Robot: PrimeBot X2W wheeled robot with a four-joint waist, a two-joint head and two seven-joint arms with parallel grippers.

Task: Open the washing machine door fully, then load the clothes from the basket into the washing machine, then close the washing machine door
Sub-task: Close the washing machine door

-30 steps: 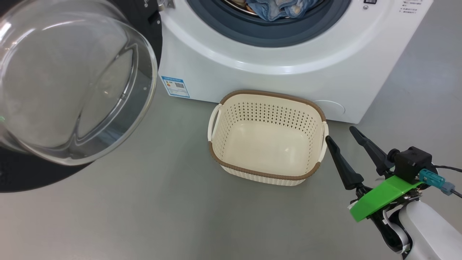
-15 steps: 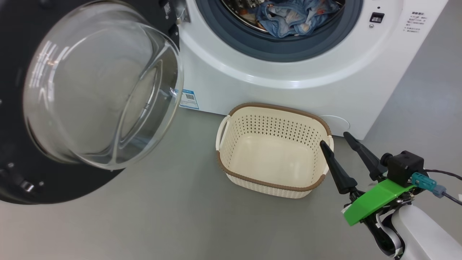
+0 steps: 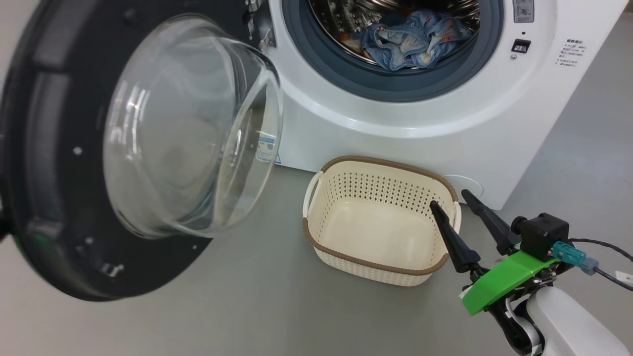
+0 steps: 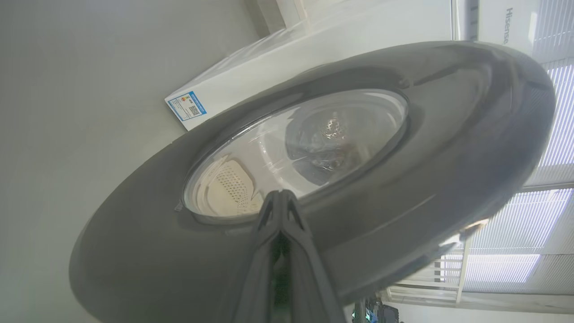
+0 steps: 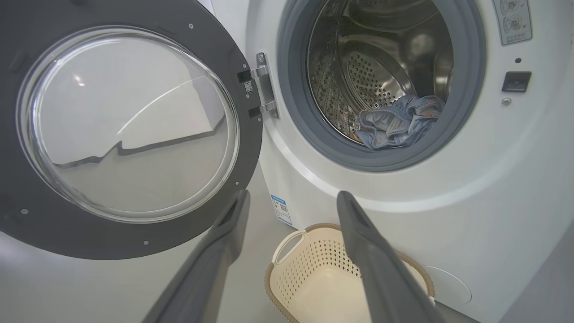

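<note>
Before the washing machine (image 3: pixel 395 133), we judge loading done: basket (image 3: pixel 376 190) bare at 6 o'clock, door (image 3: pixel 163 138) standing open at 9.
Crumpled blue clothes (image 3: pixel 413 42) lie in the perforated steel drum (image 5: pixel 381 85); closing remains. Left end effector (image 4: pixel 280 195) pressed together at the glossy black door, right end effector (image 3: pixel 449 198) spread beside the woven-look rim (image 3: pixel 385 160).

Our head view looks steeply down on the basket (image 3: pixel 376 190) and the washing machine (image 3: pixel 395 143), the washing machine door (image 3: pixel 49 173) close at left. Our right wrist view sits lower, facing the drum (image 5: pixel 381 76), and shares basket, door and blue label sticker (image 5: pixel 281 210) with it. Our left wrist view, tilted, lies close to the door's outer face, basket showing through the glass (image 4: pixel 296 143).
</note>
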